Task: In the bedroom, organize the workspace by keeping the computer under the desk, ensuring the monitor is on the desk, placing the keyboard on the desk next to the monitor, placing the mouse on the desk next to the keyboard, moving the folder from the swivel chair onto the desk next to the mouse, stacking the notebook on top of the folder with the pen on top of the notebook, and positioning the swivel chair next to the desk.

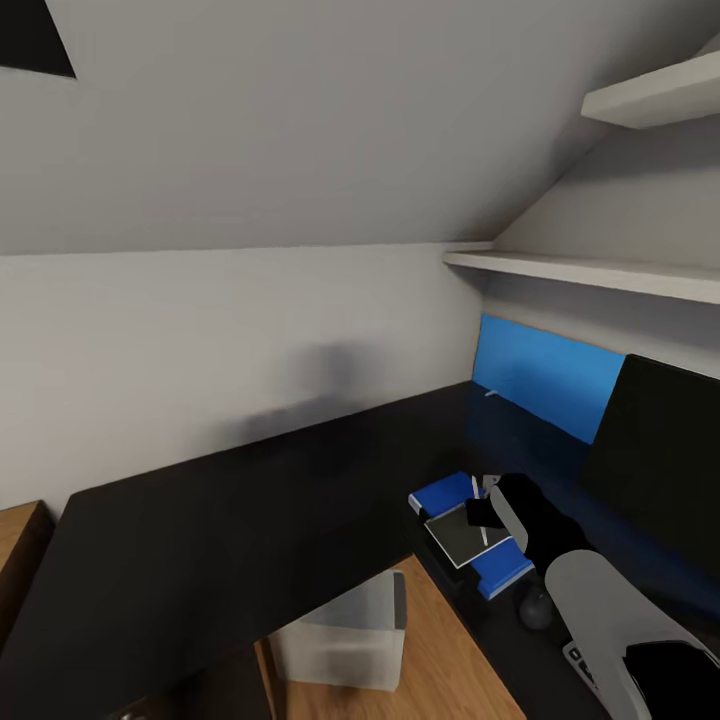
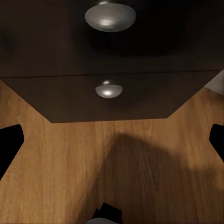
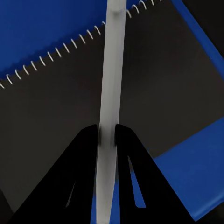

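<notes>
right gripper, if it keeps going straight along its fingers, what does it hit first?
Most likely the notebook: the right gripper is shut on the pen and points down at its dark cover, with the blue folder underneath. The pen may touch before the fingertips do; the gap is unclear.

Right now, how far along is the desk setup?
Looks done: blue folder lies on the desk with the notebook stacked on it, mouse beside the folder, monitor on the desk, computer under it. In hand: right gripper is shut on the pen, over the notebook. Left: release the pen, position the swivel chair.
</notes>
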{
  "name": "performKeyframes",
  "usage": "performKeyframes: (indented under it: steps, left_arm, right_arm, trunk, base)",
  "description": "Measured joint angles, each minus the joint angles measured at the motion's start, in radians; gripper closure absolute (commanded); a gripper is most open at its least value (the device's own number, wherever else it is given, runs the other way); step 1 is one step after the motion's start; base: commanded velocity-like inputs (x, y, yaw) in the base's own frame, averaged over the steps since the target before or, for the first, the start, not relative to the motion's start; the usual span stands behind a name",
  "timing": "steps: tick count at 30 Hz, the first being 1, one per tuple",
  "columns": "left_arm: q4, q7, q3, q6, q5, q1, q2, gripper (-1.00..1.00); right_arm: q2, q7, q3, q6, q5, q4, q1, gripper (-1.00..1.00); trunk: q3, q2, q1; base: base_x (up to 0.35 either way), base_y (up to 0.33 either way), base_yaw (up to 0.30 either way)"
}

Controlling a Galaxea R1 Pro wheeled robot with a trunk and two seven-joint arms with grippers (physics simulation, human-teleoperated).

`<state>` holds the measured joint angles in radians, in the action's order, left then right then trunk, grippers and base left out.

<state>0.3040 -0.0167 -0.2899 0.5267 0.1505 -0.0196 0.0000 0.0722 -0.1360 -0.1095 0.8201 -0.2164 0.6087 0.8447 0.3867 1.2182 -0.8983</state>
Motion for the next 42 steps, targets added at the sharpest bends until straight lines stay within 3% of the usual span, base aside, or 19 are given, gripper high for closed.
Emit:
performKeyframes:
  steps: [17,40,41,42]
  left_arm:
    - [0.000,0.000,-0.001,0.000,0.000,0.000,0.000,-1.00]
    - [0.000,0.000,-0.001,0.000,0.000,0.000,0.000,-1.00]
    - [0.000,0.000,-0.001,0.000,0.000,0.000,0.000,-1.00]
    - [0.000,0.000,-0.001,0.000,0.000,0.000,0.000,-1.00]
  right_arm:
    - [0.000,0.001,0.000,0.000,0.000,0.000,0.000,1.00]
    - [0.000,0.000,-0.001,0.000,0.001,-0.001,0.000,1.00]
    - [0.000,0.000,-0.001,0.000,0.000,-0.001,0.000,-1.00]
    - [0.000,0.000,-0.001,0.000,-0.001,-0.001,0.000,-1.00]
  trunk:
    - [0.053,0.119,-0.065]
    - [0.053,0.119,-0.065]
    - [0.053,0.119,-0.065]
    - [0.053,0.119,-0.065]
  base:
    - [0.000,0.000,0.000]
    - [0.000,0.000,0.000]
    - [0.000,0.000,0.000]
    - [0.000,0.000,0.000]
